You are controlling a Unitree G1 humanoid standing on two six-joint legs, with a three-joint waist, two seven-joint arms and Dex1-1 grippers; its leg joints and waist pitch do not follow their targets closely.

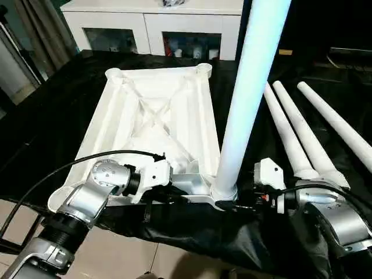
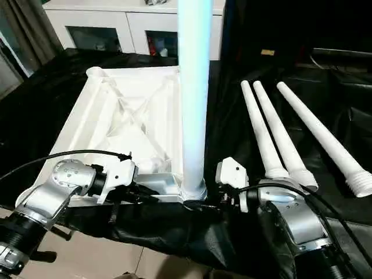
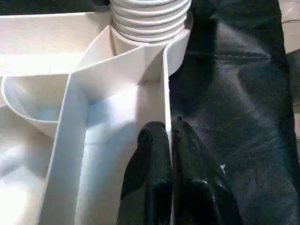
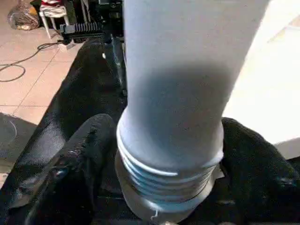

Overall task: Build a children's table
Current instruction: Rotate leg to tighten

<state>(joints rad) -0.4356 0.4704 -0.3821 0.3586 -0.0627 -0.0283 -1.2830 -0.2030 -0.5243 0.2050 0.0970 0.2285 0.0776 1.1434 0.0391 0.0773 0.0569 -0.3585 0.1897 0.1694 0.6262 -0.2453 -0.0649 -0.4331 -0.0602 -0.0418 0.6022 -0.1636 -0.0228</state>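
A: What is everything sitting on?

B: A black cloth (image 1: 52, 128) that is a bit shiny and wrinkly. Below its near edge you can see pale floor tiles (image 1: 139, 256). At the back stands a white cabinet (image 1: 154, 26) with glass doors, and a curtain (image 1: 40, 29) hangs at the far left.

A: What does the tabletop look like?

B: The tabletop (image 1: 154, 116) is white plastic, a rectangle lying upside down on the cloth. It has thin ribs that cross in the middle and round sockets at the corners.

A: And the legs?

B: They are long, smooth white tubes. One leg (image 1: 247, 99) stands straight up in the near corner socket, and its bottom end has screw ridges. Three more legs (image 1: 302, 133) lie side by side on the cloth to the right.

A: Where are the hands?

B: The left gripper (image 3: 171, 136) is pinched tight on the thin side wall of the tabletop, close to that corner, with one finger (image 3: 152, 145) on each side of the wall. The right gripper (image 4: 164, 154) has a black finger on each side of the standing leg, right at its ridged bottom. I cannot tell if it is squeezing.
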